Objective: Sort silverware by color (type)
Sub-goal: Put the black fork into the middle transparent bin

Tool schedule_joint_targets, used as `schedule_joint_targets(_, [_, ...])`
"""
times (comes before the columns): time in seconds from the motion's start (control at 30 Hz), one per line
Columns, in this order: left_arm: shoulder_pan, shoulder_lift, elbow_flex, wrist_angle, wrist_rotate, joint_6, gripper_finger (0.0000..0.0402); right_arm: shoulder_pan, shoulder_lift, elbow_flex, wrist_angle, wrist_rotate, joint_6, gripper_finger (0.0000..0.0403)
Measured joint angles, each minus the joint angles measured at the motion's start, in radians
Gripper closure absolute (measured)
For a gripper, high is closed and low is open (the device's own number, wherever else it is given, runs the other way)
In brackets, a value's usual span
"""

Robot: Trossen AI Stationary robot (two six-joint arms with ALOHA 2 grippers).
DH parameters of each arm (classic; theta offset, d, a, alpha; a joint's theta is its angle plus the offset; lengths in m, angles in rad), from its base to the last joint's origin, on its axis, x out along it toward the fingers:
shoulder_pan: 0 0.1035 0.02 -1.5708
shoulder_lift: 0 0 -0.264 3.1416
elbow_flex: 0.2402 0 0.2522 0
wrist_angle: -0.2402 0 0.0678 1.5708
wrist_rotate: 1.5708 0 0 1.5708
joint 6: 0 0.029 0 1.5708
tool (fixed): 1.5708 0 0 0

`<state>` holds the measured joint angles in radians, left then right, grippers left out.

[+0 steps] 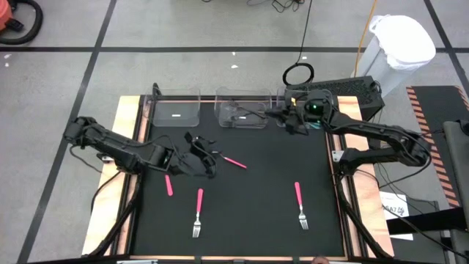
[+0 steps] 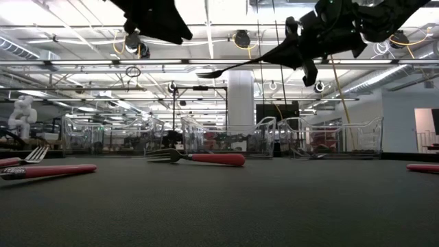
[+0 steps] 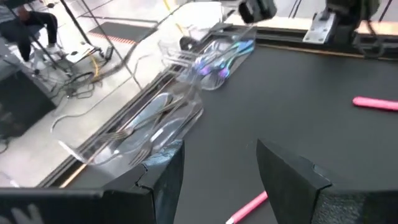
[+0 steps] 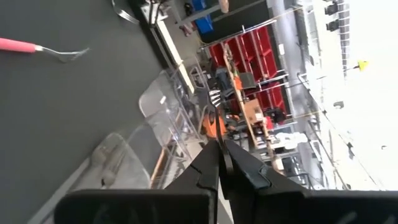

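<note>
Four pink-handled forks (image 1: 197, 215) on mat; no readable writing or labels.

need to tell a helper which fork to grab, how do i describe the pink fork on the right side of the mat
Start at the black mat and look to its right half, near the front edge. The pink fork lies there alone, prongs toward the front. The other pink-handled forks all lie on the left half, by the left hand.
</note>
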<state>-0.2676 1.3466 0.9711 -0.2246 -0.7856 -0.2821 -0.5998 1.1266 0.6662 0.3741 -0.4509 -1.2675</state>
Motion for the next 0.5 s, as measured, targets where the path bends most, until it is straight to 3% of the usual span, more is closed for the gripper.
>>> schedule_joint_targets(0.5, [0.058, -0.007, -0.041, 0.031, 0.027, -0.026, 0.0199, -0.092, 0.12, 0.0, 0.115, -0.053, 0.042, 0.0395])
